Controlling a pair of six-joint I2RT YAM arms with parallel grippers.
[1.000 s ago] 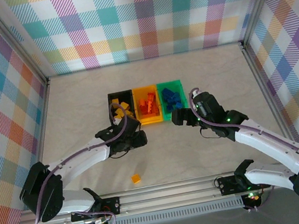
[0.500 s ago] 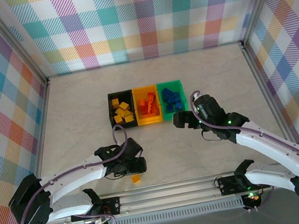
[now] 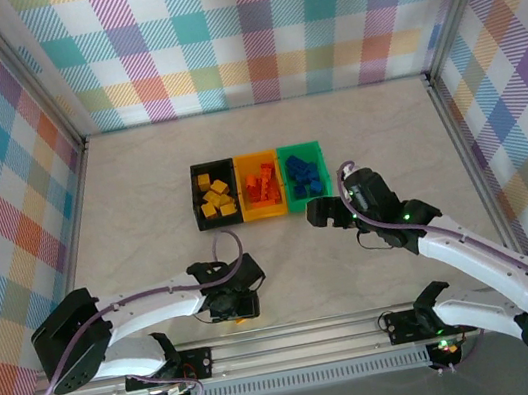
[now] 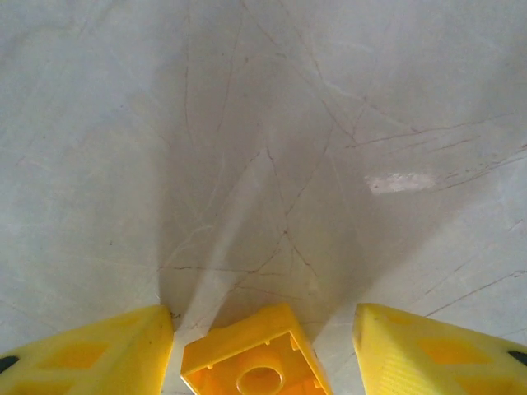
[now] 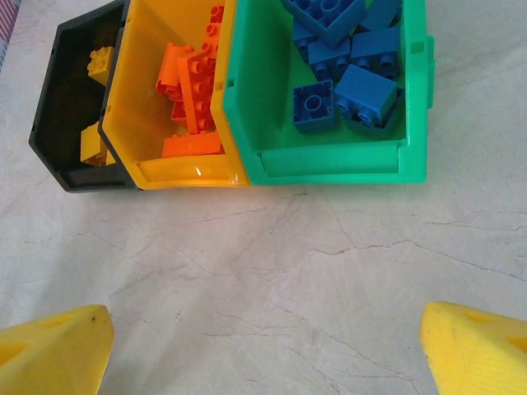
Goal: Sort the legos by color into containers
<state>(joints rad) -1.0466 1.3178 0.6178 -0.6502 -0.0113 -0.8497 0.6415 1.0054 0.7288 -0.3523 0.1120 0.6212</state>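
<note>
I find no legible text, label, brand or number in any view. I read nothing on the bins point(image 5: 329, 160) or bricks point(image 5: 366, 90).

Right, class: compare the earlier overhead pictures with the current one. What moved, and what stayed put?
The left gripper drew back from the black bin toward the near edge and now sits open astride the loose yellow brick, not gripping it. The right gripper barely shifted; the bins and sorted bricks stayed put.
</note>
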